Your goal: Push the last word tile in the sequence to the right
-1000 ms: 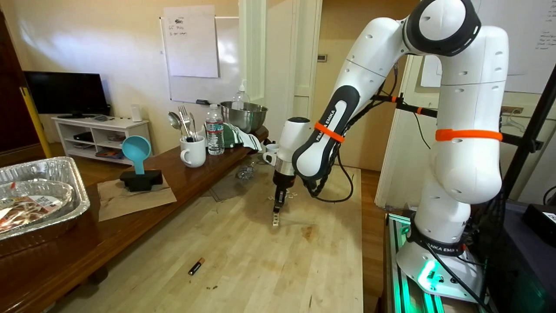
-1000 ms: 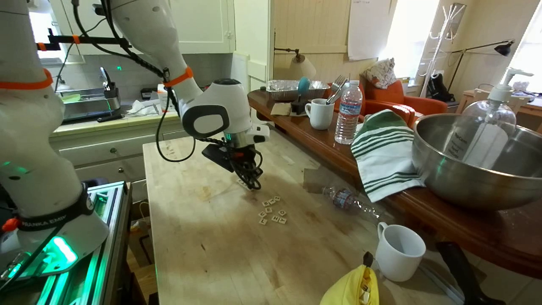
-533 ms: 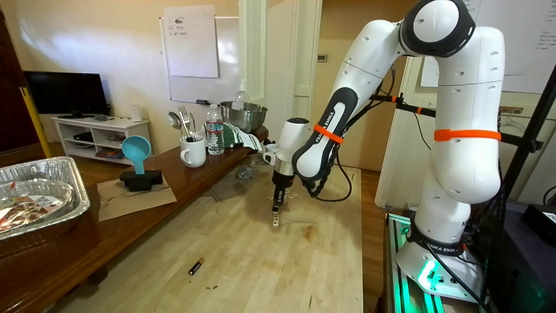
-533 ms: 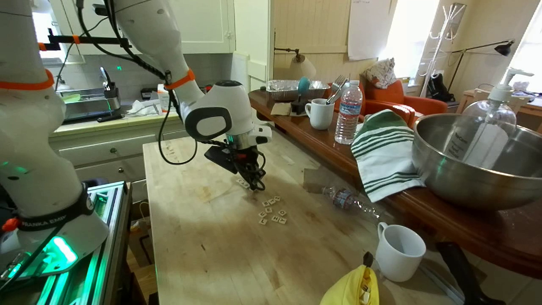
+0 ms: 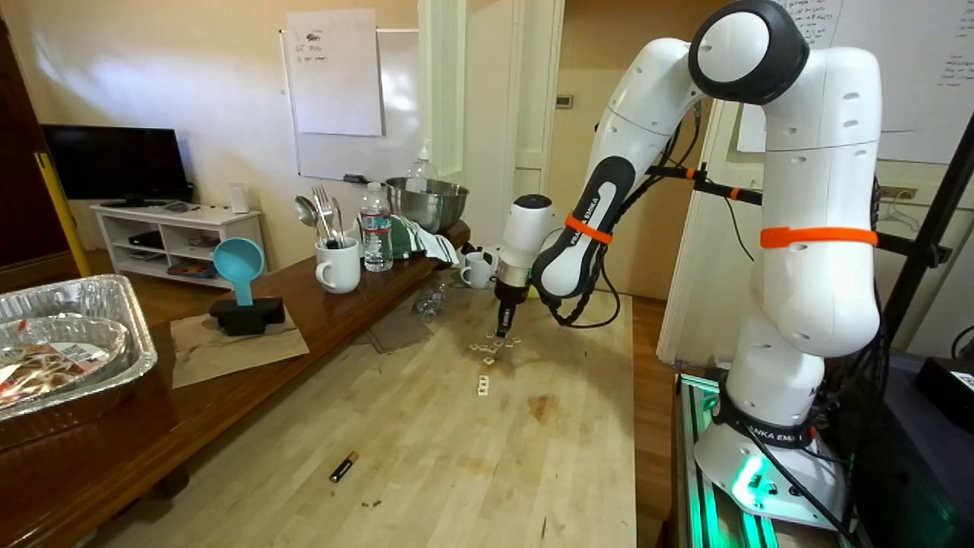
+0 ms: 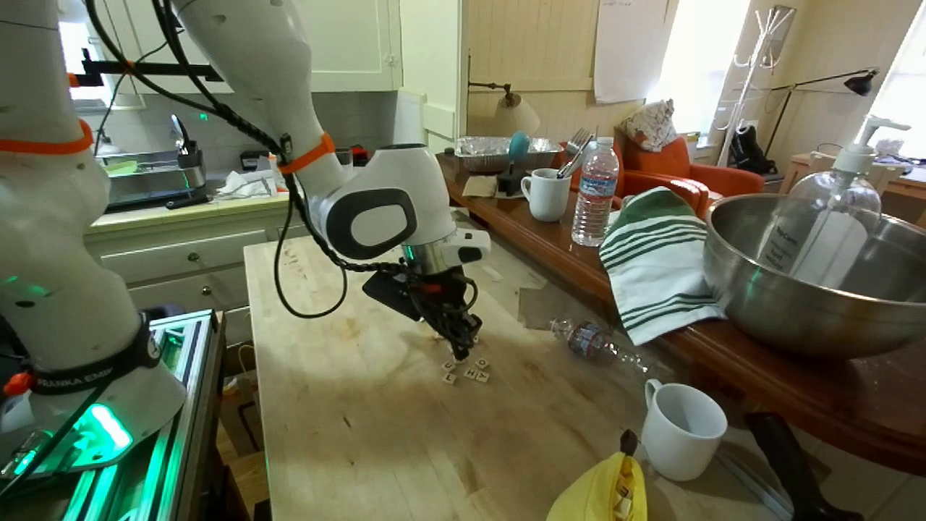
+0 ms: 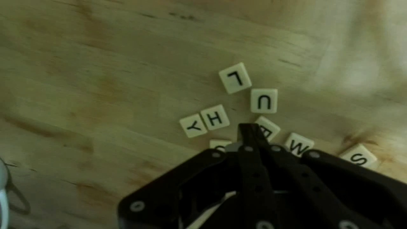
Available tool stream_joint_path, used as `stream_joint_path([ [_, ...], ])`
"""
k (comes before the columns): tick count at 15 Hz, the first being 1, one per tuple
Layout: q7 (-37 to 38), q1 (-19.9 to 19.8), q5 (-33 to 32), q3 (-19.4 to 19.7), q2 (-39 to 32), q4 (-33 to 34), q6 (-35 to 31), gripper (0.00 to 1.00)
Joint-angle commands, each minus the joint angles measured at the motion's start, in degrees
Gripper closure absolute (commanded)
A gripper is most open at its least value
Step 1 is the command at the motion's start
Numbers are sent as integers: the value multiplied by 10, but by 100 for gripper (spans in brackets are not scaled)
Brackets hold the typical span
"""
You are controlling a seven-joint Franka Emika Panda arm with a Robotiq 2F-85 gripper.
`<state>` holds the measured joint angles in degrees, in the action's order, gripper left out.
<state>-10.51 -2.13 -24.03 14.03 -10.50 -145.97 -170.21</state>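
Note:
A short row of tiny pale letter tiles point(image 5: 483, 385) lies on the wooden table. A single tile point(image 5: 488, 361) lies just apart from the row, between it and a scattered group of tiles point(image 5: 483, 348). My black gripper point(image 5: 502, 333) points down over the scattered group, away from the row. In the wrist view its fingertips point(image 7: 249, 127) are together with nothing between them, in front of a partly covered tile point(image 7: 268, 127). Tiles L point(image 7: 235, 78), U point(image 7: 264, 100), H point(image 7: 215, 117), Y point(image 7: 193, 125), W point(image 7: 299, 144) and S point(image 7: 358, 156) show around it.
A white mug point(image 6: 684, 430) and a yellow pouch point(image 6: 597, 496) stand at one end of the table. A crushed clear bottle point(image 6: 597, 344) lies beside the raised wooden ledge point(image 6: 499, 228). A battery point(image 5: 344, 466) lies on the table.
My gripper has moved from beside the row toward the scattered tiles and the mug end. The row and the single tile apart from it now show uncovered.

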Motion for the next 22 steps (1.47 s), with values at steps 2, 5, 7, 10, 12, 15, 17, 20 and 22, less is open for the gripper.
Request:
stream_joint_path([
  [2, 20, 0, 7, -14, 9, 1, 15, 100],
  [5, -8, -12, 70, -65, 21, -13, 22, 100],
  [7, -16, -15, 115, -97, 15, -12, 30, 100],
  [10, -22, -15, 155, -125, 5, -7, 41, 100],
  [12, -20, -14, 161, -128, -3, -2, 46, 100],
  [15, -20, -15, 162, -126, -5, -1, 52, 100],
  [17, -20, -18, 164, -126, 0, -3, 51, 100],
  [20, -19, -21, 160, -122, 4, -4, 49, 100],
  [22, -20, -25, 162, -122, -3, -1, 49, 100],
])
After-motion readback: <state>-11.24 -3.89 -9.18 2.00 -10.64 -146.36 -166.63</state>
